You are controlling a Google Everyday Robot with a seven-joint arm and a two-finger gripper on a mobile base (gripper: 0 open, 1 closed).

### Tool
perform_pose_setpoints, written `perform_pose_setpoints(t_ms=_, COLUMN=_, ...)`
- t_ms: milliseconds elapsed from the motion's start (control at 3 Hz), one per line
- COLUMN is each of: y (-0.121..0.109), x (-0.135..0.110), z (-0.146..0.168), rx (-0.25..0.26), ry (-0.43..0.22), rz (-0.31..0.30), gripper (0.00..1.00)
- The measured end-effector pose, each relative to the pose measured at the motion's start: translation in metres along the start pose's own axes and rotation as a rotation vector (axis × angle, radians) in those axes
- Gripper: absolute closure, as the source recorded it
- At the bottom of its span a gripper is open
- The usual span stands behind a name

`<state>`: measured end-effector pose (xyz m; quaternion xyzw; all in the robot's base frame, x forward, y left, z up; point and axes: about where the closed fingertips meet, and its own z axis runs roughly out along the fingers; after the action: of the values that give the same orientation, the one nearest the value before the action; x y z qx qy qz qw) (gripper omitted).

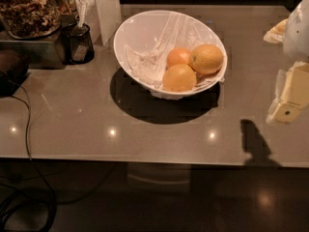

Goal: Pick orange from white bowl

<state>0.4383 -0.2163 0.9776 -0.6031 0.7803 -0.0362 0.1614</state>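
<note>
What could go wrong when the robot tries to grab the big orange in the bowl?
The orange sits packed beside two other fruits, so the gripper, at the table's right side, might bump or grab the wrong one. The wrinkly liner sheet under them could snag and lift too. The white bowl looks tilted, so a push might rock it.
</note>
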Motion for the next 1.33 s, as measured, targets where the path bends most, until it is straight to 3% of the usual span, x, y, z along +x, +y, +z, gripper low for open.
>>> perform_pose_setpoints(t_ms=667, y=-0.009, x=-0.003, z=0.001, rx=-0.002, ry=0.010, rz=0.018, gripper=0.00)
perform_pose_setpoints(t_ms=1333, y=-0.087, x=-0.061, z=0.052, rx=-0.077, ry=-0.113, rz=-0.075, gripper=0.00)
